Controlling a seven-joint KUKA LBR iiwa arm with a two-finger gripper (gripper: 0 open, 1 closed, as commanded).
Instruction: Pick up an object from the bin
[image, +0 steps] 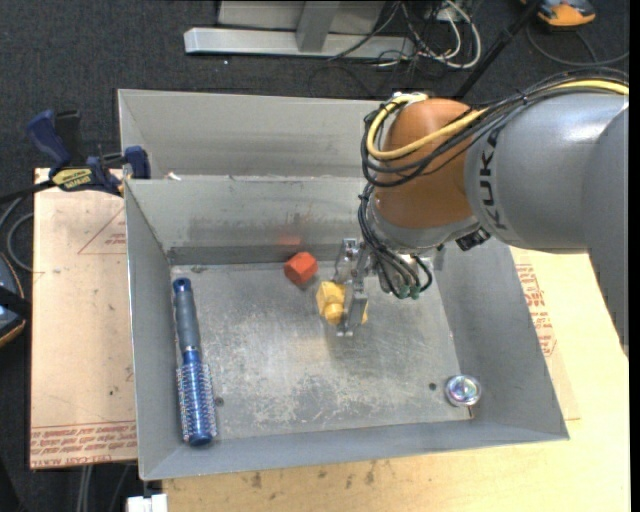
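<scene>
Closest to me, in the front right corner of the grey bin, sits a small round silvery thing, well apart from everything else. Along the left side lies a blue hairbrush, bristle end toward the front, handle pointing to the back. Farther in, near the middle, the gripper is down at the bin floor, right against a small yellow lumpy object. Yellow shows on both sides of the metal, and I cannot tell whether the tool is open or closed on it. Just beyond, to the left, a red block rests near the foot of the back wall. Above it all hangs the arm's orange cover, wrapped in cables.
</scene>
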